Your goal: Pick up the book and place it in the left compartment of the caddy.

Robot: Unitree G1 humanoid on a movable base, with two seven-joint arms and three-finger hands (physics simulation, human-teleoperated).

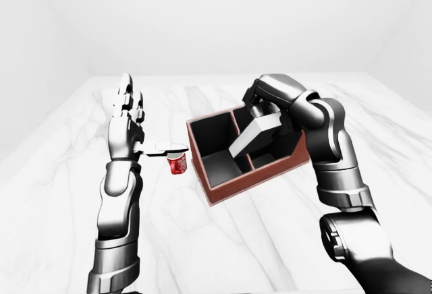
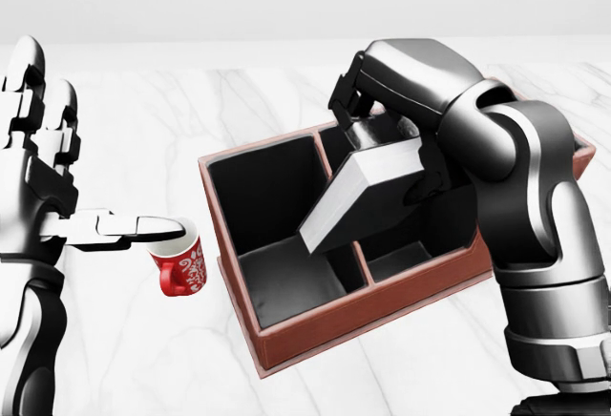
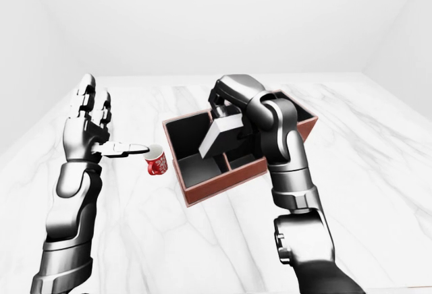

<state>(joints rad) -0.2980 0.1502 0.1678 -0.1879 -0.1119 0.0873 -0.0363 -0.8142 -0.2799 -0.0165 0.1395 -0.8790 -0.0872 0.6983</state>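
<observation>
Both hands are yours: right hand clamped on the book, tilted over the caddy. Left hand spread open above the mug.

Glossy silver-grey segmented arms, black joints, seemingly three-fingered left hand.

Your right hand grips the book, tilted steeply above the caddy on the marble bench. Your left hand is spread, thumb over the red mug.
</observation>
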